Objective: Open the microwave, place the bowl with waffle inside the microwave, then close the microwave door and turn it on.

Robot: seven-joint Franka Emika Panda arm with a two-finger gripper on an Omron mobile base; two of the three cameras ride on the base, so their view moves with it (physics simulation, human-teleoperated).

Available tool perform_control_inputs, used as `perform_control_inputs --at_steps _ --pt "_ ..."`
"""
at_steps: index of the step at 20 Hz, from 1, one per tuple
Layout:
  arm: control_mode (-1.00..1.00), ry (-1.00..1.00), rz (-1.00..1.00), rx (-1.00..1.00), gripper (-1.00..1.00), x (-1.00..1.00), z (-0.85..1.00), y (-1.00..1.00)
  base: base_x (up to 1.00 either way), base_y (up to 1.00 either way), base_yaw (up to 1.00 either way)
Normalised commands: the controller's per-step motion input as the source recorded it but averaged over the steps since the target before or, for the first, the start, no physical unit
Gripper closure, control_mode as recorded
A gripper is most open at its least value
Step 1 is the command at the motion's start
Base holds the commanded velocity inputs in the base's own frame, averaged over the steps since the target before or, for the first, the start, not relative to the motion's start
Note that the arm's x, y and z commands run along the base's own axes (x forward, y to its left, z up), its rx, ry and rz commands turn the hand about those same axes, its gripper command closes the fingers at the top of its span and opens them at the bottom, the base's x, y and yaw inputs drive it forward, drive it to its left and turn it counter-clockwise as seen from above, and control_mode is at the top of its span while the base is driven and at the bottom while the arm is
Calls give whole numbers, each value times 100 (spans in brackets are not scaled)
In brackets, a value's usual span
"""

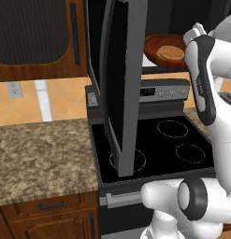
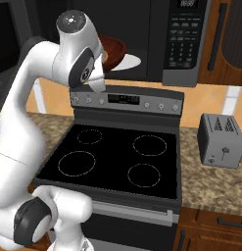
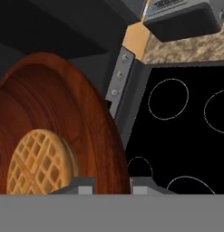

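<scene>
Your gripper (image 3: 112,185) is clamped on the bowl's (image 3: 63,118) rim, holding it tilted to the left at the microwave's (image 2: 157,44) mouth with the waffle (image 1: 170,51) still inside. The door (image 1: 122,84) stands wide to the left over the stove (image 2: 117,159), clearing your way in.

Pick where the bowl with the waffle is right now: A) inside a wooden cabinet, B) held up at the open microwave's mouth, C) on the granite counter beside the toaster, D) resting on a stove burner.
B: the end effector pinches the rim of the bowl, waffle inside, at the open microwave, high above the stove.
</scene>
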Motion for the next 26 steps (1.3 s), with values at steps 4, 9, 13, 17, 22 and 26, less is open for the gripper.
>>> perform_control_inputs --at_steps 4,9,13,17,22,26 --pt "-100 7 16 0 100 80 0 1 0 0 0" --pt "-100 0 10 0 100 73 -1 0 0 0 0" --pt "-100 0 7 0 100 77 -11 1 0 0 0" --pt "-100 -1 5 0 100 64 -16 1 0 0 0" --pt "-100 -3 1 0 100 48 -24 0 0 0 0" --pt "-100 0 0 0 100 41 -27 0 0 0 0"
